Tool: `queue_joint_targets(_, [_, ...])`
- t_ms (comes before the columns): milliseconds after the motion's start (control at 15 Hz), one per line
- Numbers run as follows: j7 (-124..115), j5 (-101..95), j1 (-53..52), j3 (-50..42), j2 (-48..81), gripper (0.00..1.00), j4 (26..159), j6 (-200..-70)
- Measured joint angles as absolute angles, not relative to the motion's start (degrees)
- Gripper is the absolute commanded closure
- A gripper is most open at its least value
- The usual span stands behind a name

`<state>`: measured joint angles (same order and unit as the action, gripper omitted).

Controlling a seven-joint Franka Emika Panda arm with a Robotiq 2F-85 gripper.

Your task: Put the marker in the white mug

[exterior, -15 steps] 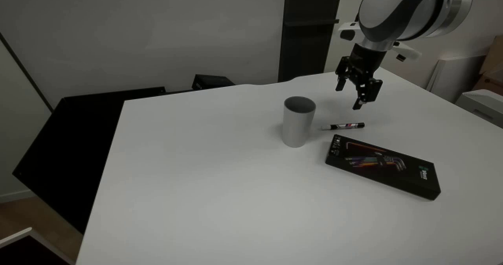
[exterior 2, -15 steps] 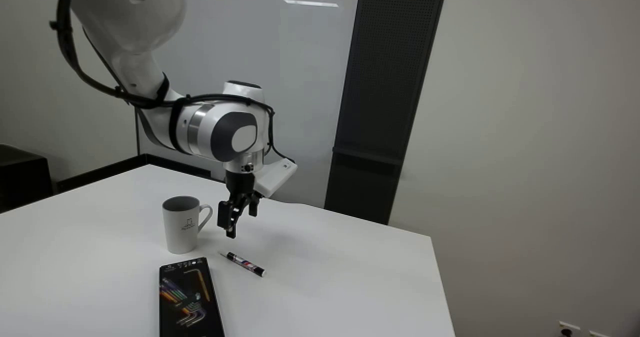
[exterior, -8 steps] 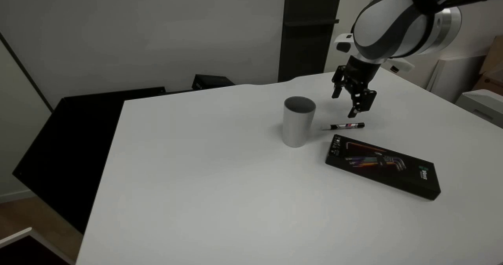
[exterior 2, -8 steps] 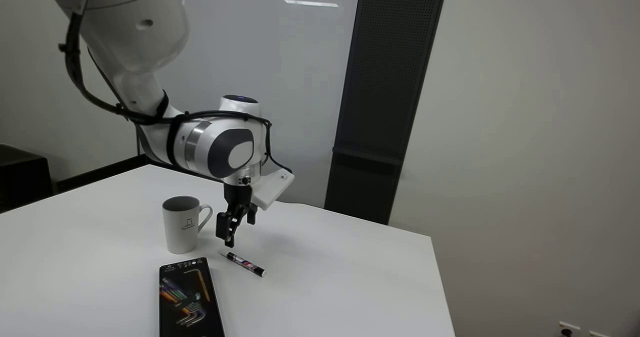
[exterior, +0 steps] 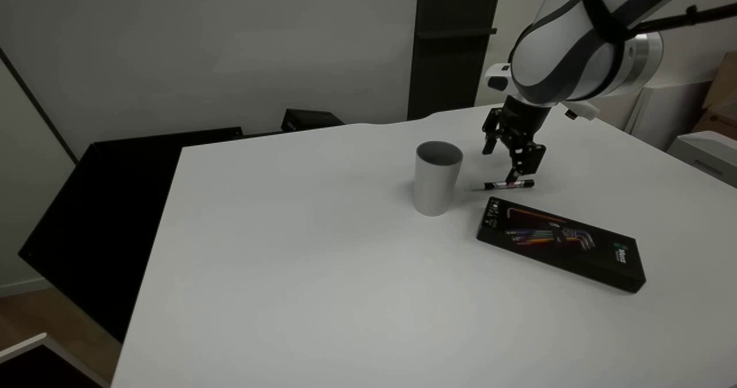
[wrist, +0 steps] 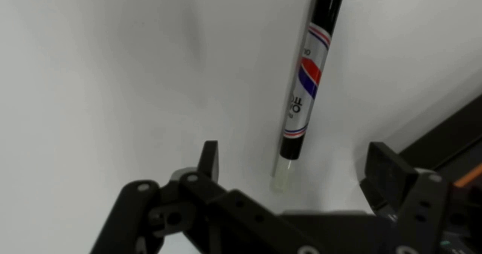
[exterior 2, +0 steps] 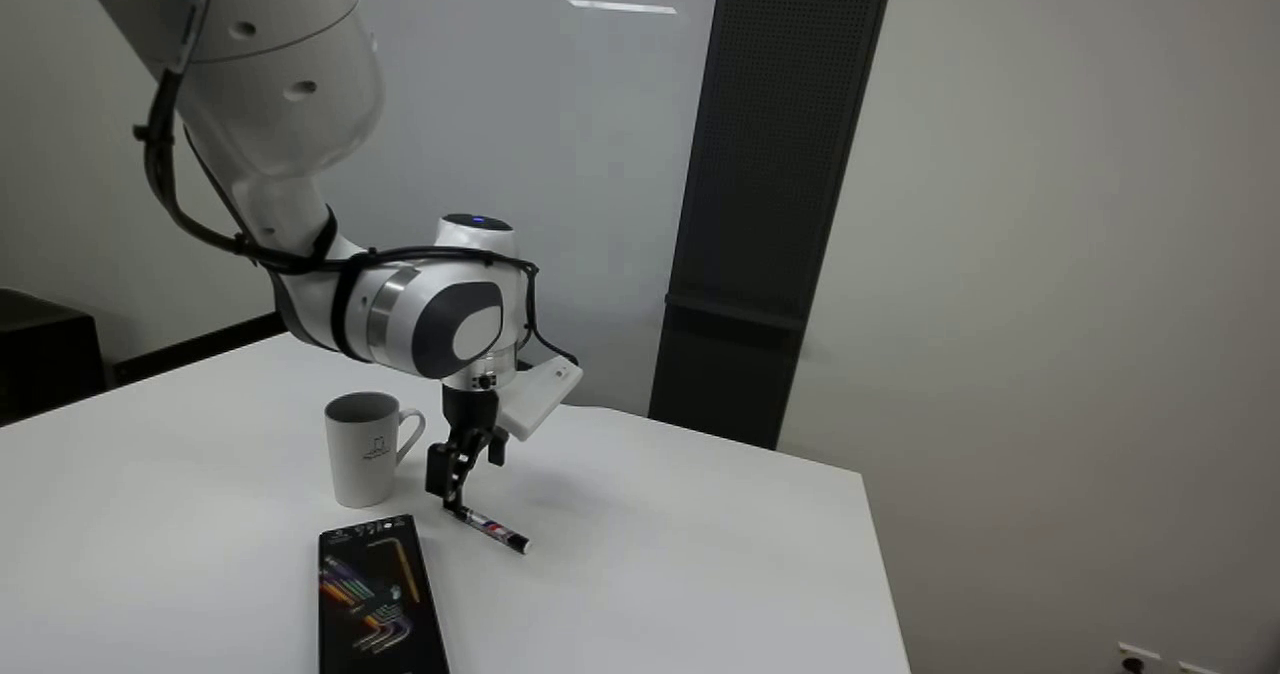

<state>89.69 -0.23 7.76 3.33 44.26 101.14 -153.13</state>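
Observation:
The marker lies flat on the table, with a silver label, black bands and a pale clear tip. It shows in both exterior views and in the wrist view. The white mug stands upright near the marker's pale tip. Its handle and a small dark print show in an exterior view. My gripper is open and empty, pointing down low over the marker. In the wrist view the gripper has its fingers apart on either side of the marker's tip end, not touching it.
A flat black case with hex-key pictures lies close to the marker on the white table. It also shows in an exterior view. In the wrist view the case's edge is near one finger. A wall stands behind the table.
My gripper has come down toward the table and the marker, staying open. The marker, the mug and the black case have not moved.

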Motion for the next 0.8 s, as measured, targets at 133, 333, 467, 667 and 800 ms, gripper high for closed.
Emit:
queue_joint_targets(133, [89.0, -0.4, 7.7, 3.3, 45.2, 0.0, 100.5, -153.1])
queue_joint_targets(333, [87.4, -1.4, 7.4, 3.3, 46.7, 0.0, 99.5, -153.2])
queue_joint_targets(467, [86.5, -2.0, 7.1, 3.3, 47.7, 0.0, 98.7, -153.3])
queue_joint_targets(667, [85.1, -3.1, 6.5, 3.3, 48.8, 0.0, 97.7, -153.3])
queue_joint_targets(800, [84.2, -3.6, 6.1, 3.3, 49.5, 0.0, 97.1, -153.3])
